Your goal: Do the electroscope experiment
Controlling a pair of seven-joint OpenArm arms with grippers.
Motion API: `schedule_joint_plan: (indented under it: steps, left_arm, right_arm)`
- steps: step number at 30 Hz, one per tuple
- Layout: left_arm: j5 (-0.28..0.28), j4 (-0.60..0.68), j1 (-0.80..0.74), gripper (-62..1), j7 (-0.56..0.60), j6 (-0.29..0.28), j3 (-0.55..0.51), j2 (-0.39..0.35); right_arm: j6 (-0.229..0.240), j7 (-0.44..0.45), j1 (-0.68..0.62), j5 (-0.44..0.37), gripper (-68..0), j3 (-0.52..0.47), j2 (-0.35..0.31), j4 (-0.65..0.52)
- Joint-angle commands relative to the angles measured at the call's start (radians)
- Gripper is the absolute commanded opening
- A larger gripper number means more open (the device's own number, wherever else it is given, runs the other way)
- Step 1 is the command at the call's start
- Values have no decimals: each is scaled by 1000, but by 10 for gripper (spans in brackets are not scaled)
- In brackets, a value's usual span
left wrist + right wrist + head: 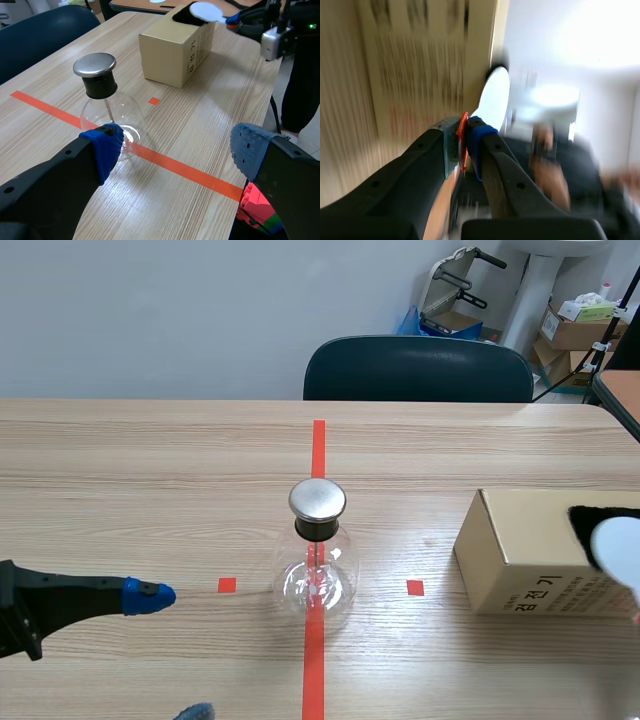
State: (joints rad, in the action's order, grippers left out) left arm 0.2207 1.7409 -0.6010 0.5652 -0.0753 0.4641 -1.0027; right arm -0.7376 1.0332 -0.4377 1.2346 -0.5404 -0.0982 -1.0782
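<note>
1 white paddle [612, 543] in right gripper [465, 137] near box [520, 550], electroscope [316, 560] mid-table

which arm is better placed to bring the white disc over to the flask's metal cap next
Right, most likely. The right gripper is shut on the white disc by its orange end, up at the box. The left gripper is open and empty beside the flask.

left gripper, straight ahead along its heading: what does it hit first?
Most likely the electroscope flask: it stands just ahead of the open left gripper, nearer one finger than the gap. Depth is unclear; the cardboard box lies farther on.
</note>
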Motion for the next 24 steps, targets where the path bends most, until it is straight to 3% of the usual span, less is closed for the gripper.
schedule_joint_plan:
  steps: [1,3,7,9,11,16,18,22,24]
  left_arm:
    - [7,19,-3,-142,13,-2,1,5]
    - [7,19,-3,-142,14,-2,1,5]
    - [7,19,-3,-142,14,-2,1,5]
    - [7,19,-3,-142,14,-2,1,5]
    - [7,19,-3,-142,14,-2,1,5]
    - [7,19,-3,-142,14,-2,1,5]
    - [7,19,-3,-142,14,-2,1,5]
    - [7,19,-3,-142,14,-2,1,5]
    - [7,19,-3,-142,14,-1,1,5]
  right_arm:
    - [-45,47,7,-2,-658,-3,-15,-16]
    - [-45,39,8,-5,-658,-3,-11,-16]
    - [-45,-237,8,-8,-658,-3,-3,-16]
    - [-45,-307,8,-6,-658,-3,-5,-16]
    - [-45,-273,8,6,-658,-3,-10,-16]
    - [-45,35,8,11,-658,-3,-15,-16]
    - [-45,34,8,11,-658,-3,-14,-16]
    - [-45,-240,8,4,-658,-3,-7,-16]
    - [-45,-318,8,4,-658,-3,-9,-16]
